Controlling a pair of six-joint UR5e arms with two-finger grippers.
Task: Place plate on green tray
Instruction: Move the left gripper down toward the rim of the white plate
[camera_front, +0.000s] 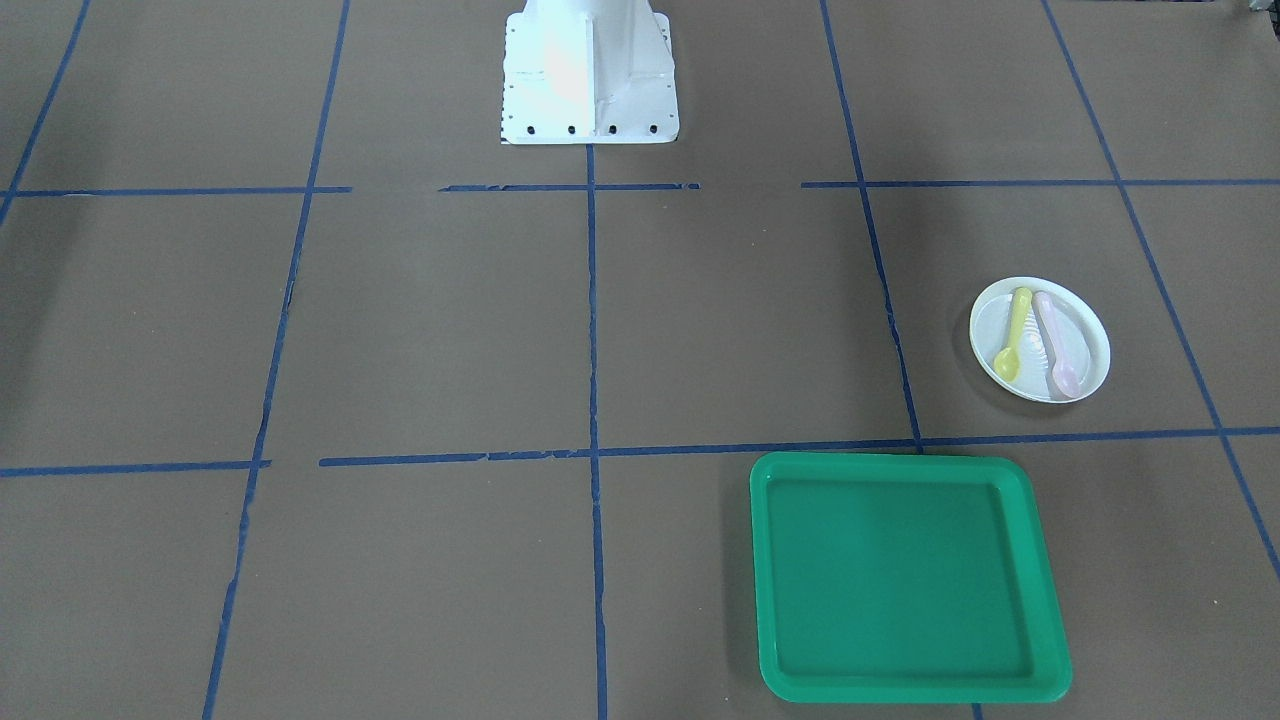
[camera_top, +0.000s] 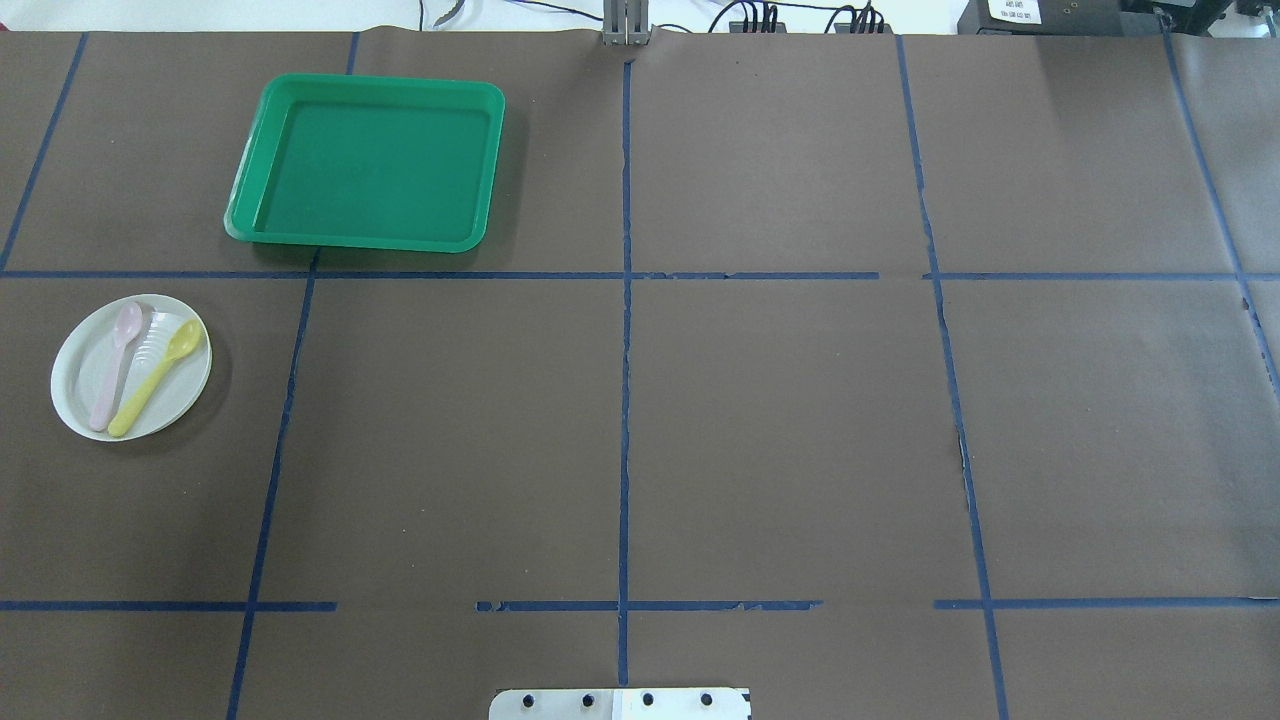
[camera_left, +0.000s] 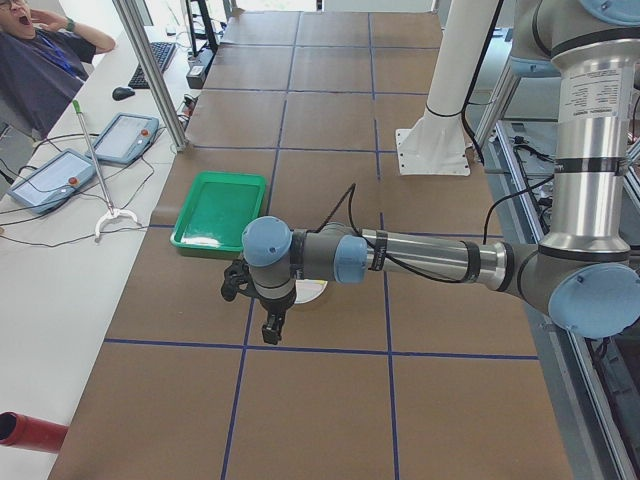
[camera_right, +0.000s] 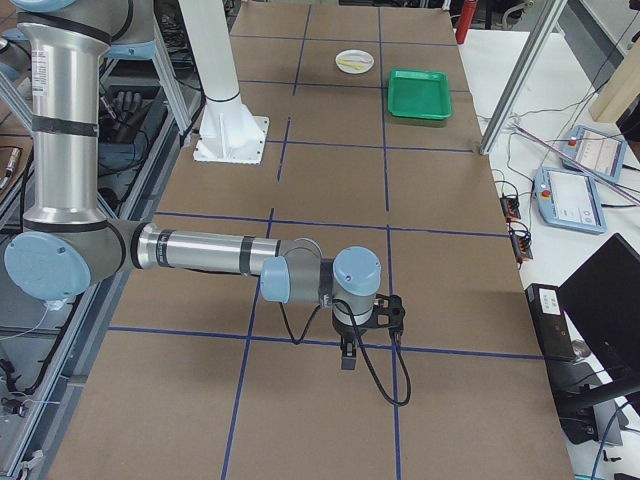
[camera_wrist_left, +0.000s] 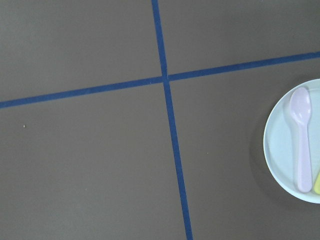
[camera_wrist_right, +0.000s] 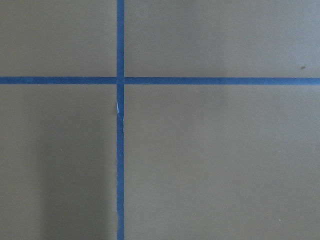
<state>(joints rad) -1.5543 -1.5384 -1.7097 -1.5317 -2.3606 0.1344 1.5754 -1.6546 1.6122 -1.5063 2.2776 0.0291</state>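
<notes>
1. The white plastic plate (camera_top: 75, 372) sat flat on the brown-papered counter (camera_top: 780, 430), at the left edge of the overhead view about halfway down. It was not on the tray.
2. The green tray (camera_top: 372, 170) lay bare in the upper left of that view, past a blue tape line. It was near the plate but clear of it.
3. Two loose plastic spoons lay side by side on the plate, a pink spoon (camera_top: 112, 370) and a yellow spoon (camera_top: 155, 382). Their handle ends reached toward the plate's lower rim.
4. The left pincer (camera_left: 271, 332) hung over the counter close by the plate, which peeked out from behind that arm's wrist in the left side view. I could not tell whether it was spread or pressed together.
5. The right pincer (camera_right: 346, 360) hung far off, low in the right side view. I could not tell its state either.
6. The plate looked light, thin, stiff and smooth, so it would likely slip under a weak pinch.
7. The shallow rim seemed the only place to take hold, with one finger over it and one beneath.
8. The bare stretch of rim on the plate's left or right, away from the spoon handles, looked the safest spot.
9. The plate would need to be carried level, since a tilt could send the spoons sliding off.
</notes>
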